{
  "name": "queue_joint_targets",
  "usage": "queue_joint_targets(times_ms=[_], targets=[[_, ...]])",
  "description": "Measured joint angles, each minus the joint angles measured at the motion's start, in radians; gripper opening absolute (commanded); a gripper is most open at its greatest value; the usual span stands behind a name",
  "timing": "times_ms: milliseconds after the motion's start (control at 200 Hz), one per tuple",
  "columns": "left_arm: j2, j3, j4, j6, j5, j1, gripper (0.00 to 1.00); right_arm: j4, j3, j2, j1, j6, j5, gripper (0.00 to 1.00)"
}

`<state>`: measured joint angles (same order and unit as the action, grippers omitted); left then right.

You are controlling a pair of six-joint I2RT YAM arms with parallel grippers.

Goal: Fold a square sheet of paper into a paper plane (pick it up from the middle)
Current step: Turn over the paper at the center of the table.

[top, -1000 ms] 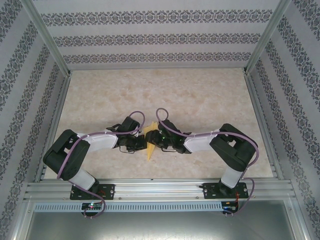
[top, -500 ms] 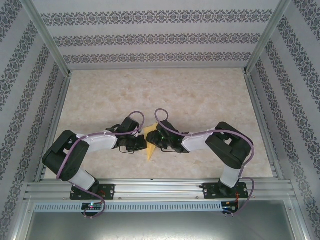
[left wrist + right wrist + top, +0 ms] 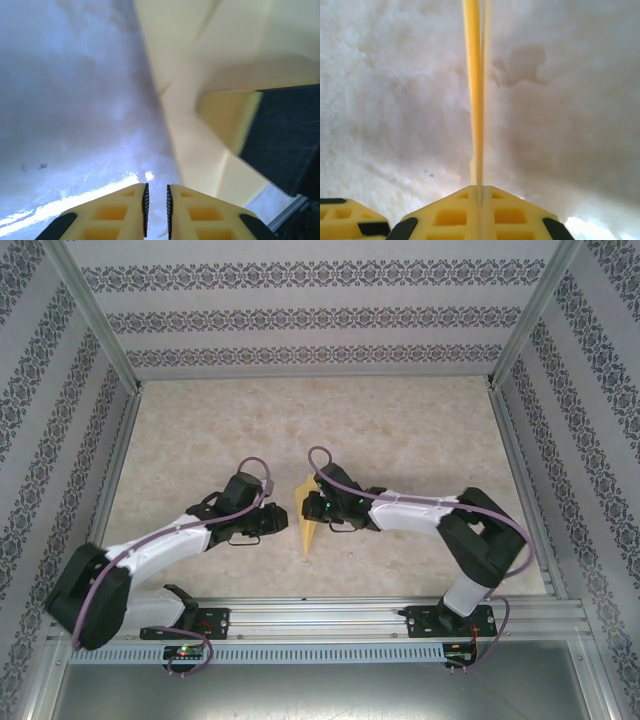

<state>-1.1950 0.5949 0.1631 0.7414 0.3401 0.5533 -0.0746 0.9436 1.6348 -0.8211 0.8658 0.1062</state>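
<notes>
In the top view, the left arm reaches in from the lower left, and its black left gripper (image 3: 284,524) sits low over the pale marbled tabletop (image 3: 400,430), just beside the left edge of the slim yellow folded paper plane (image 3: 304,530). The left wrist view shows the left gripper (image 3: 156,194) with its yellow ribbed fingers (image 3: 120,215) a narrow slit apart and nothing between them. The paper plane (image 3: 190,60) lies just ahead and to the right, and whether they touch cannot be told. The plane sits near the middle of the table's near half, its pointed tip aimed toward the arm bases and its wider tail away from them. At its upper right side is the right gripper (image 3: 315,510). In the right wrist view, the right gripper (image 3: 481,192) has its yellow fingers (image 3: 515,215) pressed together on the paper plane (image 3: 472,75), which runs straight ahead from them as a thin edge-on strip.
</notes>
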Motion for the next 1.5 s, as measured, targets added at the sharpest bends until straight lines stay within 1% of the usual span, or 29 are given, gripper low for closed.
queue_joint_targets(times_ms=[45,150,200,265,295,325,370,450,495,580,664,744,859,1014,1069,1094,1184,1274,1304,1364,1464,1499], targets=[[0.056,0.000,0.026,0.000,-0.040,-0.003,0.24,-0.117,0.069,-0.036,-0.008,-0.057,-0.071,0.06],[0.161,-0.002,0.092,0.001,-0.146,-0.024,0.28,-0.402,0.262,-0.087,-0.047,-0.163,-0.330,0.05],[0.199,-0.012,0.110,0.008,-0.192,-0.040,0.30,-0.539,0.351,-0.087,-0.075,-0.186,-0.461,0.05],[0.243,-0.031,0.141,0.021,-0.252,-0.066,0.33,-0.690,0.432,-0.063,-0.104,-0.196,-0.594,0.05],[0.259,-0.040,0.154,0.027,-0.275,-0.076,0.37,-0.757,0.463,-0.042,-0.116,-0.197,-0.648,0.05],[0.273,-0.050,0.170,0.033,-0.299,-0.087,0.44,-0.813,0.486,-0.016,-0.126,-0.197,-0.689,0.05],[0.291,-0.061,0.193,0.052,-0.335,-0.098,0.49,-0.886,0.516,0.029,-0.140,-0.196,-0.737,0.05],[0.321,-0.071,0.245,0.080,-0.401,-0.107,0.52,-0.996,0.571,0.144,-0.164,-0.195,-0.800,0.05],[0.343,-0.074,0.269,0.091,-0.435,-0.110,0.54,-1.048,0.609,0.216,-0.180,-0.188,-0.822,0.06],[0.391,-0.075,0.307,0.110,-0.492,-0.111,0.55,-1.123,0.687,0.348,-0.212,-0.181,-0.853,0.08],[0.441,-0.076,0.330,0.121,-0.533,-0.113,0.56,-1.147,0.745,0.448,-0.239,-0.180,-0.846,0.09],[0.483,-0.076,0.353,0.129,-0.562,-0.117,0.57,-1.140,0.763,0.502,-0.256,-0.182,-0.818,0.10],[0.521,-0.076,0.394,0.134,-0.589,-0.117,0.57,-1.096,0.764,0.533,-0.268,-0.185,-0.760,0.13],[0.557,-0.076,0.454,0.136,-0.599,-0.117,0.57,-1.022,0.777,0.558,-0.268,-0.186,-0.694,0.14],[0.571,-0.075,0.473,0.136,-0.599,-0.117,0.57,-0.996,0.784,0.566,-0.267,-0.189,-0.669,0.17],[0.576,-0.074,0.481,0.136,-0.599,-0.117,0.58,-0.983,0.785,0.569,-0.267,-0.190,-0.656,0.19],[0.591,-0.072,0.501,0.136,-0.586,-0.117,0.59,-0.924,0.782,0.571,-0.267,-0.207,-0.585,0.34],[0.598,-0.072,0.518,0.136,-0.569,-0.117,0.59,-0.795,0.724,0.547,-0.265,-0.230,-0.462,0.46],[0.598,-0.072,0.522,0.136,-0.564,-0.117,0.59,-0.752,0.692,0.530,-0.261,-0.231,-0.420,0.48],[0.597,-0.072,0.531,0.137,-0.553,-0.117,0.59,-0.670,0.617,0.481,-0.254,-0.233,-0.331,0.51],[0.595,-0.072,0.536,0.139,-0.533,-0.117,0.60,-0.517,0.470,0.349,-0.230,-0.217,-0.201,0.71],[0.591,-0.072,0.536,0.138,-0.523,-0.117,0.61,-0.454,0.412,0.288,-0.216,-0.211,-0.161,0.73]])
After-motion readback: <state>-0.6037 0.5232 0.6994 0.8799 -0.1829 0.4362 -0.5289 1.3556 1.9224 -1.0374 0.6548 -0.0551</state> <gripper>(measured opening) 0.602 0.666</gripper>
